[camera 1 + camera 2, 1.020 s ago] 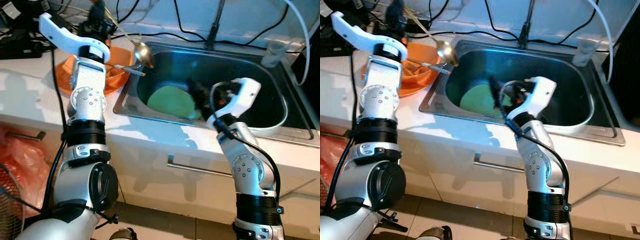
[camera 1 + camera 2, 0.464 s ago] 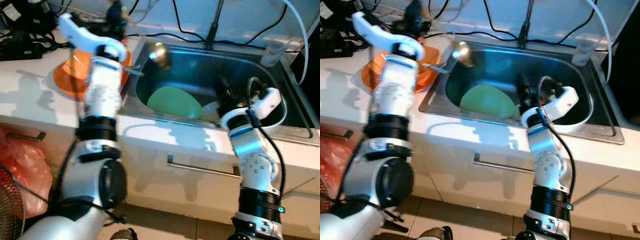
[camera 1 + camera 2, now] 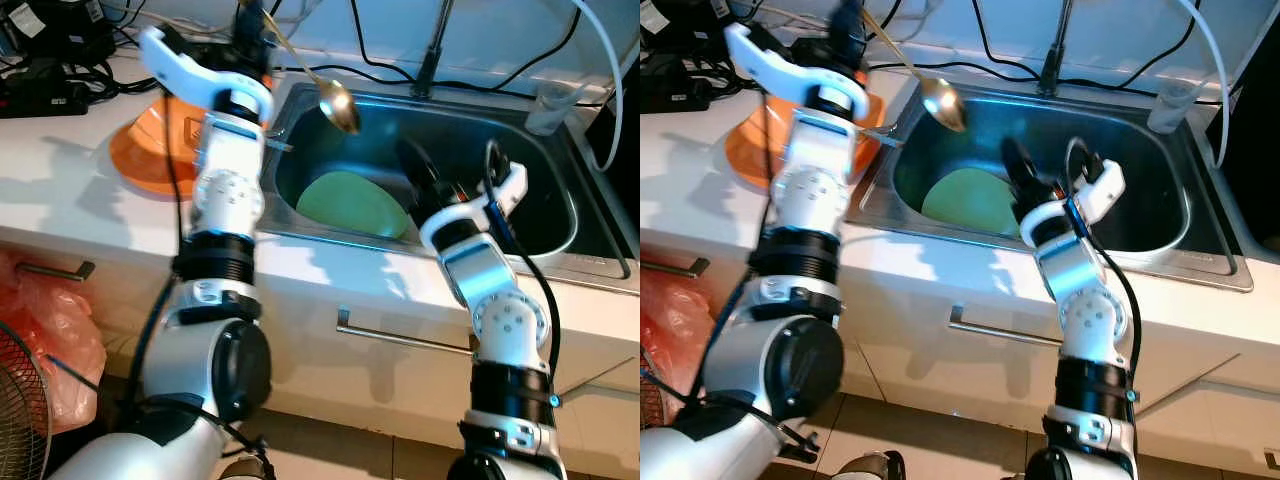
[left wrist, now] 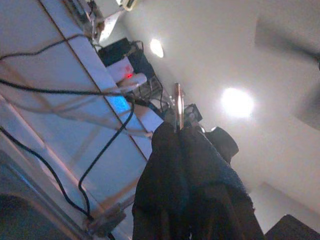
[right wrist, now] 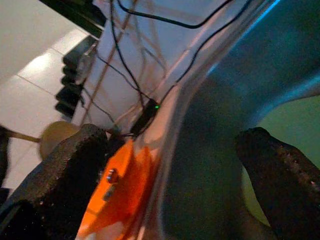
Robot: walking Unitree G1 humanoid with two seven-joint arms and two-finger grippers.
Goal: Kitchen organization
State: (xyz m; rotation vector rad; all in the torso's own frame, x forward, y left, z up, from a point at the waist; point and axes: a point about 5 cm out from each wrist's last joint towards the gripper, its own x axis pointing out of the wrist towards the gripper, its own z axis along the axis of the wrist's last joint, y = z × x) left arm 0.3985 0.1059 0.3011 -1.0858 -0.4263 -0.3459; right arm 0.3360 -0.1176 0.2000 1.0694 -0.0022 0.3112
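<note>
Fingers of the left gripper [image 3: 250, 22] pinch a gold ladle [image 3: 337, 103] by its handle; its long axis slants down, bowl toward the steel sink [image 3: 560, 238], above a green plate [image 3: 352, 204]. An orange bowl [image 3: 140, 160] sits on the white counter [image 3: 60, 190]. The right gripper [image 5: 165, 170], fingers spread and empty, hangs above the sink.
</note>
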